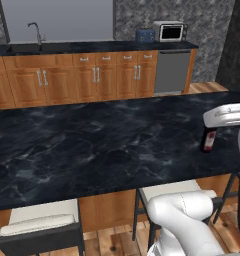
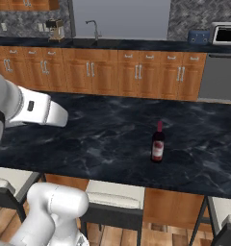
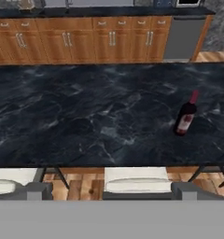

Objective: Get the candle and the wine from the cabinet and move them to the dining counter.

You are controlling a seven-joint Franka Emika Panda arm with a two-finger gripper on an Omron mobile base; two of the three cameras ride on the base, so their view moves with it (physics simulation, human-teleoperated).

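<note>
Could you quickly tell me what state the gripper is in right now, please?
Gripper: open and holding nothing; the wine stands upright on its own on the dining counter, apart from the arm.

Two base cameras look forward and down across the dining counter (image 1: 92,145) from its stool side, left and right; the hand camera looks steeply down nearer it. All share the wine (image 2: 158,143).
</note>
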